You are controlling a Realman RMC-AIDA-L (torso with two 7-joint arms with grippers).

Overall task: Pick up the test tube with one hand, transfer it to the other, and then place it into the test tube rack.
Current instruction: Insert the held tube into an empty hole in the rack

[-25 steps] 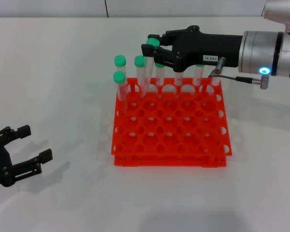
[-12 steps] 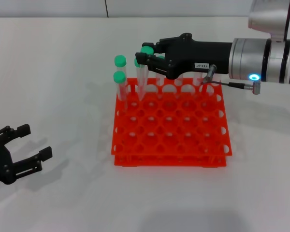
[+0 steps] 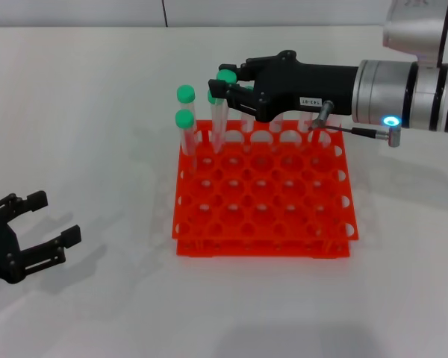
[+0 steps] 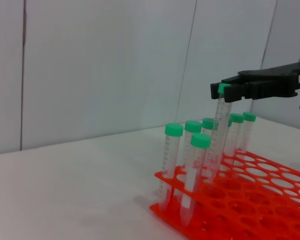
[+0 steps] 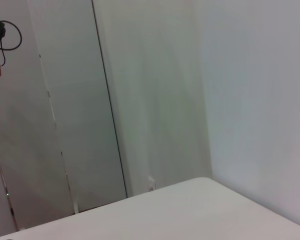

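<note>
My right gripper (image 3: 225, 80), black with a white label, is shut on the green cap of the test tube (image 3: 226, 75) over the back row of the orange-red test tube rack (image 3: 261, 224). The left wrist view shows that gripper (image 4: 225, 91) farther off, holding the tube (image 4: 219, 130) slightly tilted, its lower end down at the rack's (image 4: 250, 200) top tier. My left gripper (image 3: 56, 218), black and unlabelled, rests open and empty low at the front left of the table. The right wrist view shows only wall, table and a dark device with a looped cable.
Several other green-capped tubes (image 3: 185, 93) stand in the rack's back row and left column, close around the held tube; they also show in the left wrist view (image 4: 173, 130). A thin cable with a metal plug (image 3: 392, 136) hangs beside the right wrist.
Over the last second my right gripper moved left and a little down with the tube, then held nearly still. The left gripper has not moved.
</note>
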